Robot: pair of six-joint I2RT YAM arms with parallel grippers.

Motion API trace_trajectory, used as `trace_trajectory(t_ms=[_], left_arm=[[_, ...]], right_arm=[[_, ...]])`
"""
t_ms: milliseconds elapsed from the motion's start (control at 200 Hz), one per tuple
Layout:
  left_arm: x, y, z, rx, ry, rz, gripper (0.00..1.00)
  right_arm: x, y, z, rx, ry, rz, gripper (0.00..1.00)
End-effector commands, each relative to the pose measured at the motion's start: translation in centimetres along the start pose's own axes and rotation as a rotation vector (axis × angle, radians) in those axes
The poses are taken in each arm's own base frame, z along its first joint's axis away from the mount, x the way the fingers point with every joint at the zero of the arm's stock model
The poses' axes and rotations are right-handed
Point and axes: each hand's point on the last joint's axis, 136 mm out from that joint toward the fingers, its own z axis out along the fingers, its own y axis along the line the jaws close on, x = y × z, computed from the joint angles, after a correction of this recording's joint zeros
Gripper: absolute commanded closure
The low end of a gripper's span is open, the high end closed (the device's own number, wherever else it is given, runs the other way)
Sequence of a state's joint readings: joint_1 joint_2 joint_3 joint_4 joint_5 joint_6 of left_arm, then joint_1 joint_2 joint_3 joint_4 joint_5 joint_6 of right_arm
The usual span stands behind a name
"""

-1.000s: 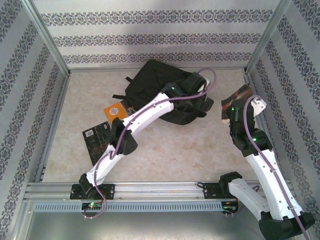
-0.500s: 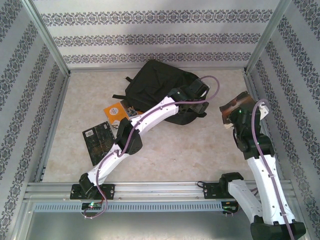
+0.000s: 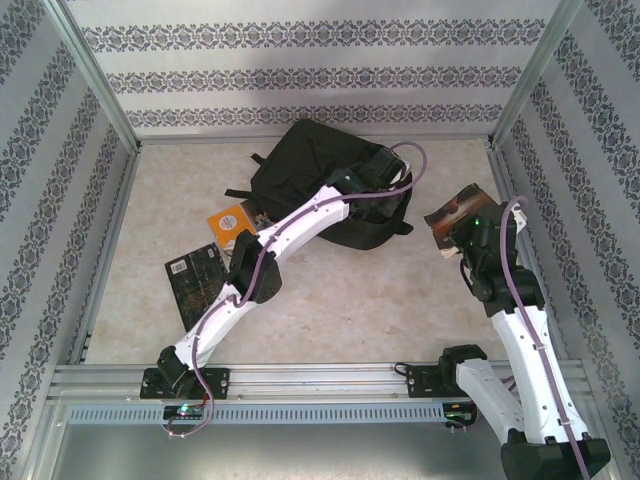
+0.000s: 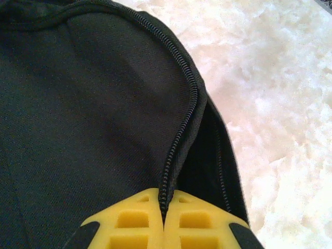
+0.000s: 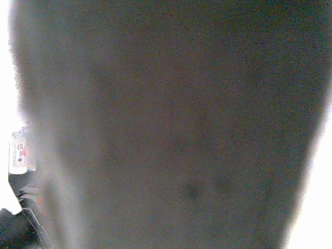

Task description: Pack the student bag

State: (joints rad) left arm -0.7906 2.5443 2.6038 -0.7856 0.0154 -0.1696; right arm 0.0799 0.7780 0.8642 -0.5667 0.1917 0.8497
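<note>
The student bag, a large black backpack, lies at the back of the table. My left gripper is at its right-hand end. In the left wrist view the yellow fingers are shut on the bag's zipper edge, and the black fabric gapes slightly beside it. My right gripper holds a brown book off the table, right of the bag. In the right wrist view a dark blurred surface, most likely that book, hides the fingers.
An orange book and a dark book lie left of the left arm on the pale table. Patterned walls stand on three sides. A metal rail runs along the near edge.
The right gripper has carried the brown book leftward, closer to the bag. The left gripper has shifted a little on the bag's right end and closed on it.
</note>
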Motion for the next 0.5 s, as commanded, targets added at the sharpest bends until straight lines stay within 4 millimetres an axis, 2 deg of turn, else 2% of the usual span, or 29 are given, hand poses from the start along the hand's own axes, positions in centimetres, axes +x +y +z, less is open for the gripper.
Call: trace_trajectory(t_ms=[0, 110, 300, 365, 495], left_arm=[[-4.1, 1.5, -6.2, 0.035, -0.094, -0.054, 1.0], [-5.4, 2.3, -9.8, 0.053, -0.134, -0.083, 1.0], [-7.4, 4.9, -15.6, 0.058, -0.197, -0.144, 1.0], [-7.8, 6.2, -16.9, 0.041, -0.211, -0.173, 1.0], [-8.2, 7.9, -18.9, 0.027, -0.235, -0.207, 1.0]], right_arm=[[-2.1, 4.1, -0.7, -0.162, -0.039, -0.039, 1.0], [-2.2, 7.8, -1.8, -0.338, -0.009, -0.114, 1.0], [-2.2, 10.6, -3.1, -0.473, 0.034, -0.098, 1.0], [-1.3, 11.6, -2.4, -0.515, 0.103, -0.072, 1.0], [1.1, 13.4, 0.1, -0.605, 0.264, 0.028, 1.0]])
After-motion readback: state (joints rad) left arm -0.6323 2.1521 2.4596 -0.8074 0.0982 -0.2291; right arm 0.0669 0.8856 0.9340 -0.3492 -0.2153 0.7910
